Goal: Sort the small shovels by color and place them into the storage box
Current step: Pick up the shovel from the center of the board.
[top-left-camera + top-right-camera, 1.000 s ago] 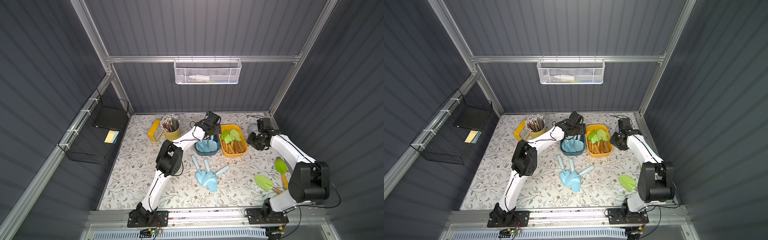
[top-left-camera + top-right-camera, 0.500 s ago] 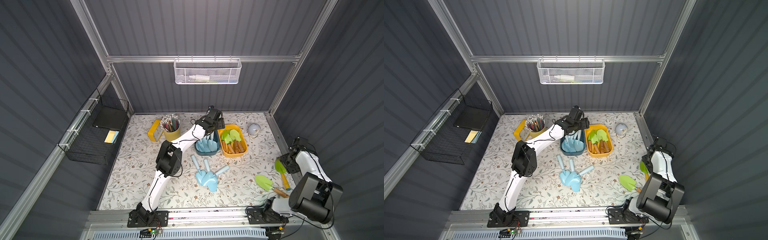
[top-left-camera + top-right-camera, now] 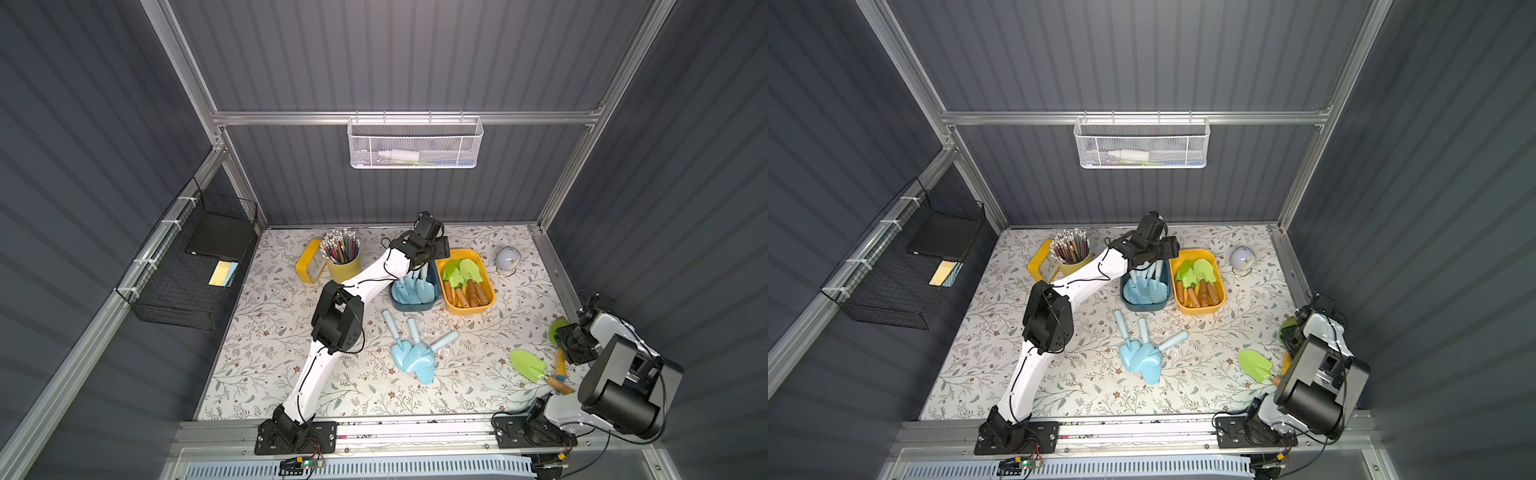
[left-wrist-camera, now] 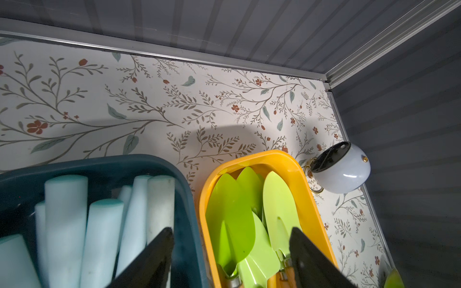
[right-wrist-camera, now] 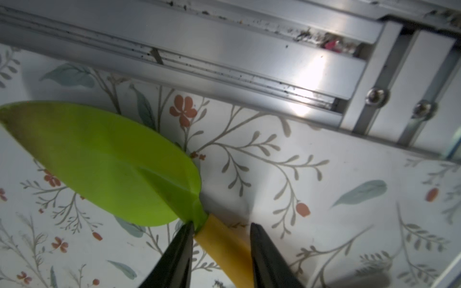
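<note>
Three pale-blue small shovels [image 3: 411, 353] [image 3: 1142, 353] lie in a heap mid-mat. More blue ones fill the dark teal storage box [image 3: 413, 308] [image 4: 159, 159]. Green ones lie in the yellow storage box [image 3: 469, 311] [image 4: 294, 162]. My left gripper [image 3: 436, 249] [image 4: 232, 237] hangs open and empty over the far ends of both boxes. At the right edge my right gripper [image 3: 567, 338] [image 5: 220, 225] is low over a green shovel [image 5: 112, 164]. Its jaws are open and straddle the yellow handle [image 5: 224, 244]; a gap shows beside one finger. Another green shovel [image 3: 528, 365] [image 3: 1254, 365] lies nearby.
A yellow cup of pencils [image 3: 343, 259] and a yellow block [image 3: 309, 266] stand back left. A white dome [image 3: 507, 259] [image 4: 346, 172] sits back right. The aluminium frame rail [image 5: 224, 57] runs close beside the right gripper. Wire baskets [image 3: 187, 266] hang on the walls.
The right arm swung from beside the yellow box out to the right edge and came down over the yellow-handled green shovel. The left gripper stayed over the boxes, still open.
</note>
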You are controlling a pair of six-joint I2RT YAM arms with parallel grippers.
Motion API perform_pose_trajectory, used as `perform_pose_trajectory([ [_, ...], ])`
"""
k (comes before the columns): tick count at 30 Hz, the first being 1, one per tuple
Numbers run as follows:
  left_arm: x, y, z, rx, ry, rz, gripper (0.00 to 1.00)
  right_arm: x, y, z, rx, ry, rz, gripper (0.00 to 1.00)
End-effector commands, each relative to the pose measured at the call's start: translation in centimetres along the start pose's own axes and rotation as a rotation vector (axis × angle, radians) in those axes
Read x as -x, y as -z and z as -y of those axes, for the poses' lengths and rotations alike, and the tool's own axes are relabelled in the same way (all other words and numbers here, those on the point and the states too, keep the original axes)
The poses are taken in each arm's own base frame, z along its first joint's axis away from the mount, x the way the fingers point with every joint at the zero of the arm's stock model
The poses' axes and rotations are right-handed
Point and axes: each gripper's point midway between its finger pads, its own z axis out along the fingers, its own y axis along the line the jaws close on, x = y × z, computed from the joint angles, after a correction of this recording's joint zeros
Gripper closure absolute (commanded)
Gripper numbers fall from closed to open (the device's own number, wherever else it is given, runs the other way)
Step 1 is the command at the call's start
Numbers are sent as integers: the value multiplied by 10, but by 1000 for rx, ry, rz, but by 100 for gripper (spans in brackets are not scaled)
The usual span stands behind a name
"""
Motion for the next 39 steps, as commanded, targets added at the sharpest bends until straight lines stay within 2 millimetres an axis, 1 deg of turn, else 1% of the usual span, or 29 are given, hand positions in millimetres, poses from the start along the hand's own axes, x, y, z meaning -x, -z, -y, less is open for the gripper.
perform_pose_trajectory([
  [1,4,8,6,-17,-28,1,24,-25,-6,2,15,23,-77,59],
  [6,2,8,5,-17,-25,-3,24,-33,-9,0,20,40,-95,59],
  [13,0,6,4,-18,-17,-7,24,-56,-10,-12,23,124,-142,58],
  [17,-2,5,4,-22,-14,-9,24,-64,-12,-11,-3,175,-168,58],
  [18,-2,5,4,-23,-12,-9,24,-65,-14,-10,-7,185,-173,61],
  [19,-3,4,4,-22,-10,-11,24,-66,-15,-9,-11,191,-179,66],
  [21,-4,3,3,-24,-4,-13,24,-69,-17,-12,1,200,-194,80],
  [23,-5,2,3,-26,0,-16,24,-70,-17,-17,25,202,-207,89],
  [24,-6,1,3,-29,3,-15,24,-70,-16,-20,37,204,-209,92],
  [27,-6,0,3,-31,8,-13,24,-66,-11,-34,67,227,-207,95],
  [31,-5,-2,3,-34,14,-8,24,-65,-4,-55,99,280,-204,96],
  [34,-5,-2,4,-37,19,-2,24,-72,-3,-66,111,325,-224,95],
  [35,-6,-3,4,-37,20,-3,24,-75,-2,-68,118,336,-234,92],
  [39,-6,-3,2,-35,23,1,21,-86,3,-67,94,381,-261,71],
])
